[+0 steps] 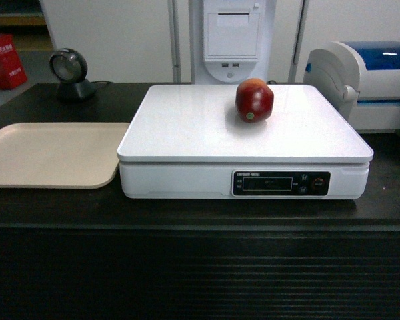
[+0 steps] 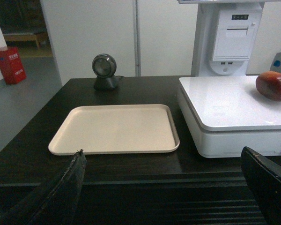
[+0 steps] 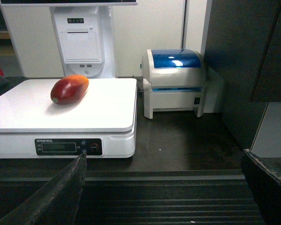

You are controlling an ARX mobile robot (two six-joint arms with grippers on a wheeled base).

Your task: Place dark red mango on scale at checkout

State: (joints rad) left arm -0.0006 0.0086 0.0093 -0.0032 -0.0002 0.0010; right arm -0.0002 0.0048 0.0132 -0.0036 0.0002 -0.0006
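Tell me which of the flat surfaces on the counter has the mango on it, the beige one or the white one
The white one: the dark red mango lies on the scale platform, toward its back right. The beige tray beside it holds nothing.

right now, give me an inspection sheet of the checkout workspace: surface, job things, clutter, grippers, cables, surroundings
Surface: dark checkout counter with a ribbed front panel.
Job's things: dark red mango lies on the scale platform, toward its back right part; nothing touches it.
Clutter: beige tray left of the scale, nothing on it; round scanner behind the tray; white-and-blue printer right of the scale.
Grippers: left gripper and right gripper both open, holding nothing, back at the counter's front edge.
Cables: one dark lead runs from the scanner's base.
Surroundings: white terminal behind the scale, red box on the floor far left.
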